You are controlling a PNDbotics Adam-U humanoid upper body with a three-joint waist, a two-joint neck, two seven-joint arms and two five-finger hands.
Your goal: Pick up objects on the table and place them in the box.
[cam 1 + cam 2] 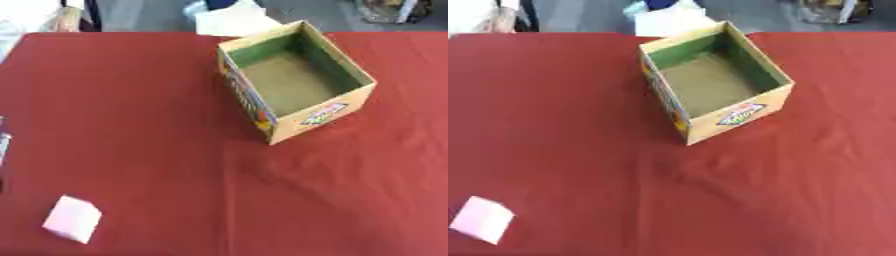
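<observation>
A small pale pink block (73,218) lies on the red tablecloth near the front left corner. An open cardboard box (296,80) with colourful printed sides stands at the back, right of the middle, turned at an angle. I see nothing inside it but its brown floor. A thin grey and dark sliver at the left edge in the left eye view looks like part of my left hand (3,145), well above and left of the block. My right hand shows in neither view.
The red cloth (140,115) covers the whole table, with soft creases in front of the box. Beyond the far edge are a white object (229,20) and a grey floor.
</observation>
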